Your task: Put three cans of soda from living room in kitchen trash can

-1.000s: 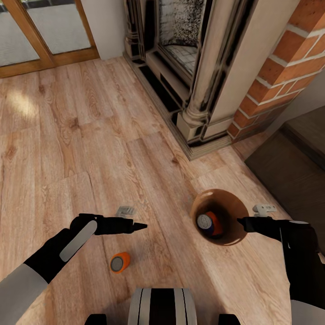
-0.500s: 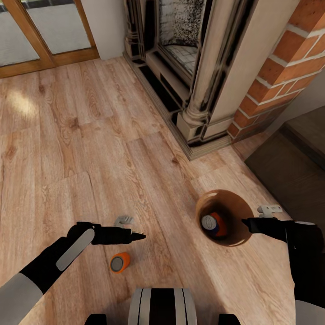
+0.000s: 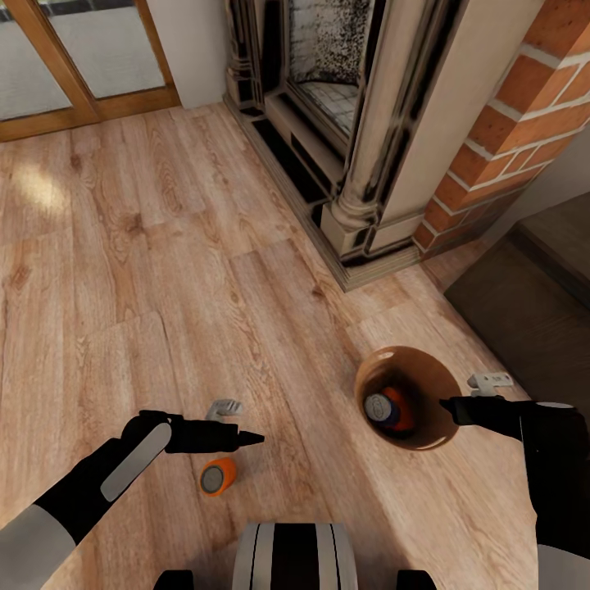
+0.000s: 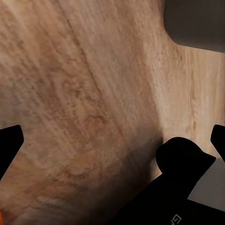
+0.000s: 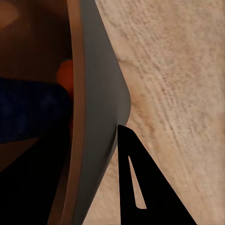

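Note:
The trash can [image 3: 428, 373] hangs tilted a little above the wood floor, its copper inside facing me. A dark blue can [image 3: 378, 406] and an orange can [image 3: 399, 407] lie inside it. My right gripper [image 3: 446, 403] is shut on the bin's rim; in the right wrist view the grey wall [image 5: 96, 108] runs between the fingers, one finger [image 5: 131, 183] outside it. A second orange can [image 3: 217, 476] lies on the floor near my base. My left gripper [image 3: 251, 438] hovers just above and beyond it, open, with its fingertips [image 4: 10, 140] wide apart over bare floor.
A stone fireplace [image 3: 360, 164] with a red-brick side [image 3: 524, 106] stands ahead right. A long dark bench [image 3: 533, 311] runs along the right. A wood-framed glass door [image 3: 82, 74] is at the far left. My base [image 3: 295, 557] shows at the bottom edge.
My left gripper has dropped lower and closer to the orange can on the floor. My right gripper has shifted slightly right, carrying the trash can with it.

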Tool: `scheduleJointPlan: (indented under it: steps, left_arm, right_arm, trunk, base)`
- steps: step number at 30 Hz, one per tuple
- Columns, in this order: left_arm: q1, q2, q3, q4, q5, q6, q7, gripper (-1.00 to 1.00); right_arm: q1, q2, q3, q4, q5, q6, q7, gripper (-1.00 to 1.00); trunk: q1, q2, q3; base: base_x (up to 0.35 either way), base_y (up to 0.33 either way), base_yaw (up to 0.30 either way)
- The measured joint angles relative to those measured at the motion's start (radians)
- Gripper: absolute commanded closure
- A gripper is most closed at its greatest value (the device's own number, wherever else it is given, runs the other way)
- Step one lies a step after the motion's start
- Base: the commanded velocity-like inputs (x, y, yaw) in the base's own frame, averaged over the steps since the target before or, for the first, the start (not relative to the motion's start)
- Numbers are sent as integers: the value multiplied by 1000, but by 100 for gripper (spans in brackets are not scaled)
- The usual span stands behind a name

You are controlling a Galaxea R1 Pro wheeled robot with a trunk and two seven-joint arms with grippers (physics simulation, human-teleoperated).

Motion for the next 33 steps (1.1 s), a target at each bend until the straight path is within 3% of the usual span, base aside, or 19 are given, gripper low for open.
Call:
scheduleJointPlan:
  steps: [4, 6, 8, 12, 17, 33]
  left_arm:
    - [0, 0, 0, 0, 0, 0, 0, -100]
    - [0, 0, 0, 0, -1, 0, 0, -100]
    - [0, 0, 0, 0, -1, 0, 0, -100]
    - [0, 0, 1, 0, -1, 0, 0, -100]
    - [0, 0, 0, 0, -1, 0, 0, -100]
    - [0, 0, 0, -2, -3, 1, 0, -100]
  right_arm:
    - [0, 0, -8, 0, 3, 2, 5, 100]
    - [0, 0, -27, 0, -43, -17, 12, 100]
    - [0, -1, -51, -1, -99, 15, 39, 100]
    - [0, -13, -79, -1, -51, -14, 57, 100]
    - [0, -19, -85, -1, -78, 2, 67, 100]
    - [0, -20, -86, -1, -71, -2, 66, 100]
  trunk:
    - [0, 0, 0]
    - [0, 0, 0]
    - [0, 0, 1]
    - [0, 0, 5]
    - [0, 0, 11]
    - [0, 0, 27]
  base:
    - [0, 0, 0]
    - [0, 0, 9]
    - [0, 0, 76]
    - [0, 0, 123]
    - [0, 0, 146]
    - [0, 0, 110]
